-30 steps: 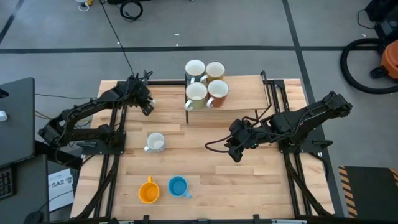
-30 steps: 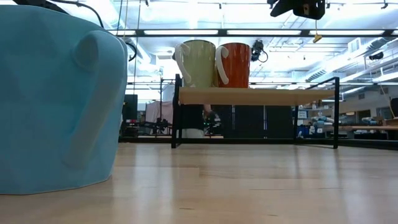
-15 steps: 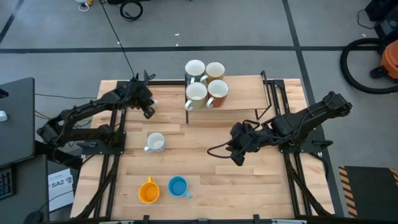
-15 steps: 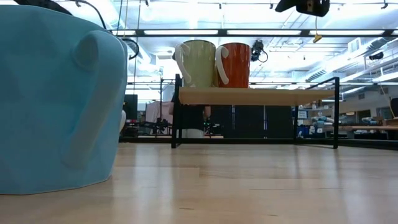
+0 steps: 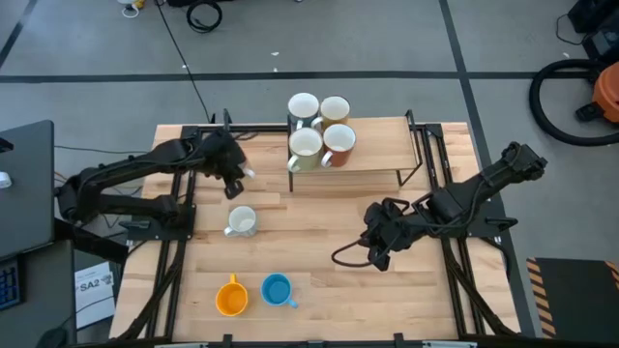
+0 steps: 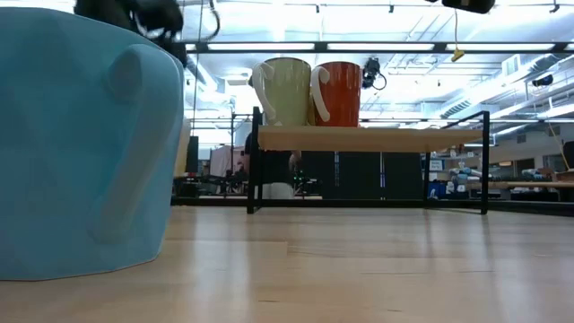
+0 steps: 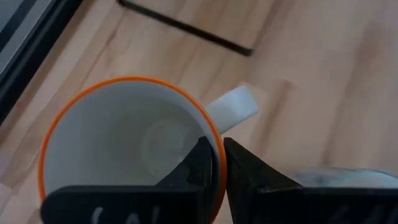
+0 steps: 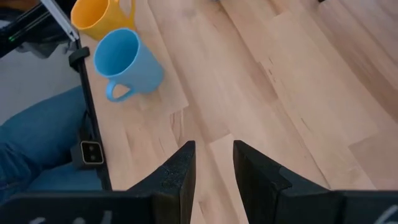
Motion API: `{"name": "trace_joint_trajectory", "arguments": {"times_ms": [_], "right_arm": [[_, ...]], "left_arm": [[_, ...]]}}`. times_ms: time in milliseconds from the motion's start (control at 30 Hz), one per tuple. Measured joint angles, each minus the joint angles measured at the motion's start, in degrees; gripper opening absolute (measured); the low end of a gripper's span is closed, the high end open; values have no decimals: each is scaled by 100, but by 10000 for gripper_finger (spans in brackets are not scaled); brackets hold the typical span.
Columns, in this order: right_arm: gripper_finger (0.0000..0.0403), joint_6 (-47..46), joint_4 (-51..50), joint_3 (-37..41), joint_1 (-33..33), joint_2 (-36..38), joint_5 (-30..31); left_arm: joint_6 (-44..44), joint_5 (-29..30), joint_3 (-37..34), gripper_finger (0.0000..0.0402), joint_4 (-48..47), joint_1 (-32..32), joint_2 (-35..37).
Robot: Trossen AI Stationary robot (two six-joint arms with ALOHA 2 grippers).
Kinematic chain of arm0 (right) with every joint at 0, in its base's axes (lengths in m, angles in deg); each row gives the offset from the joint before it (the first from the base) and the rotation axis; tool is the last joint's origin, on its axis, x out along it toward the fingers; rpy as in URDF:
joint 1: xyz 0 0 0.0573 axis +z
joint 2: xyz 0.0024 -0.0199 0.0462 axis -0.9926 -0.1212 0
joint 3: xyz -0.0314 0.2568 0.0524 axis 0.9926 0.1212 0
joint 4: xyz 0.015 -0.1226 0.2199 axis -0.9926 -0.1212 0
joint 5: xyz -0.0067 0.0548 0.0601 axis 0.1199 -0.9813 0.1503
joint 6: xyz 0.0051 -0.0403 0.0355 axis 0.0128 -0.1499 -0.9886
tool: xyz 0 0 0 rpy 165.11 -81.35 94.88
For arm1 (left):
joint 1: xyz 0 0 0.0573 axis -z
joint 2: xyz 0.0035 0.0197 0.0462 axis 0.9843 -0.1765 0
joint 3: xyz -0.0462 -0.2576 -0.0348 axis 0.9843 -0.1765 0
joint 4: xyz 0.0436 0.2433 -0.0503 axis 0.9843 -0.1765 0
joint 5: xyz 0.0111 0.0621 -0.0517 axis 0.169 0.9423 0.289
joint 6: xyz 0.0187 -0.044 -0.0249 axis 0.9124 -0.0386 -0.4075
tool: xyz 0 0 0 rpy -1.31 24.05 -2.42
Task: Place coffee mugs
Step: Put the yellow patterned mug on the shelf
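Two dark jointed arms, black looping cable on the right arm (image 5: pixel 455 201), blunt black claw fingers (image 8: pixel 177 171)

The only legible writing is on a white paper sheet (image 5: pixel 94 293) lying on the floor in the high view, at about 8 o'clock from the middle of the desk (image 5: pixel 319 280), just off the desk's left edge beside the dark frame: it reads "SA2" in bold dark letters, with smaller lines of print under it too small to make out. The mugs carry no readable marks, and the blurred pale strokes on the dark bar across the near edge of each wrist view cannot be read as letters
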Motion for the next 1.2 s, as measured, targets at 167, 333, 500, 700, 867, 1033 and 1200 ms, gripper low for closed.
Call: {"name": "trace_joint_trajectory", "arguments": {"times_ms": [167,333,500,700,867,1033,1200], "right_arm": [[113,0,-45,0,135,0,-9],[113,0,-103,0,201,0,-11],[113,0,-103,0,197,0,-13],[113,0,-103,0,197,0,-15],[113,0,-101,0,190,0,49],[113,0,-79,-2,190,0,63],[113,0,-76,-2,190,0,184]], "left_arm": [[-521,195,846,31,-782,779,-1],[-1086,189,1578,31,-848,1670,-1],[-1637,224,1956,31,-294,2601,-127],[-1858,268,1979,31,827,3483,-658],[-1851,269,1979,31,1590,3802,-1426],[-1854,284,1979,31,1896,3794,-2244],[-1856,322,1977,31,1962,3681,-2983]]}}
